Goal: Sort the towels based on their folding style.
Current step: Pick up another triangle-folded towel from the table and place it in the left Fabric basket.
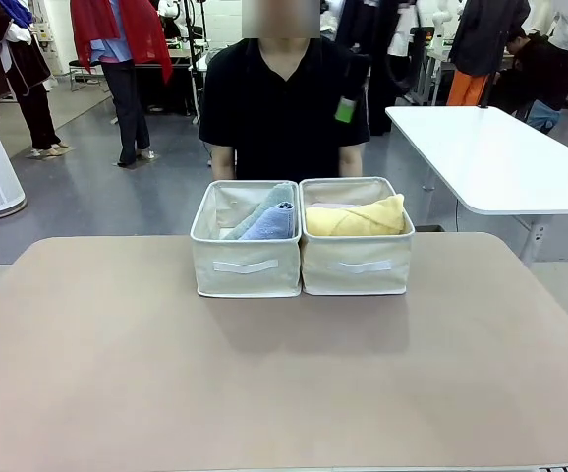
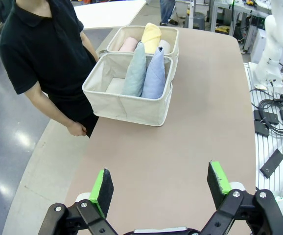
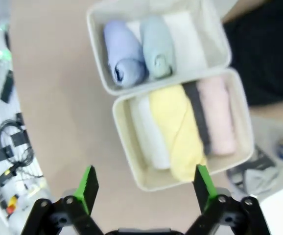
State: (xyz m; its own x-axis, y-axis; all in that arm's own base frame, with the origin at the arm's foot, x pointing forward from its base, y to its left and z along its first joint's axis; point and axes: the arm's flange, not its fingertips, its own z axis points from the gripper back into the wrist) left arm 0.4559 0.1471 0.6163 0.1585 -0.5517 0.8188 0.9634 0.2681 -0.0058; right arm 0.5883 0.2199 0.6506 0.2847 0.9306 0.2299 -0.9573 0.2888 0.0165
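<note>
Beige cloth baskets are sitting side by side and touching on the tan table (image 1: 97, 364). The left basket (image 1: 246, 265) is holding two cone-shaped towels. The light blue towel (image 1: 272, 224) is leaning next to the grey-blue towel (image 1: 253, 214), and their pointy ends are sticking up in the left wrist view. The right basket (image 1: 355, 265) is holding the rolled towels. The yellow towel (image 3: 176, 129) is lying in the middle, with the white towel (image 3: 149, 132) on one side. The dark grey towel (image 3: 199, 117) is peeking out on its other side, and the pink towel (image 3: 217, 117) is lying next to that. A person in a black shirt (image 1: 282, 103) is standing behind the baskets. The left gripper (image 2: 162, 188) is hanging over bare table with its green pads wide apart, holding nothing. The right gripper (image 3: 145, 185) is hanging above the right basket with its pads wide apart too, holding nothing.
</note>
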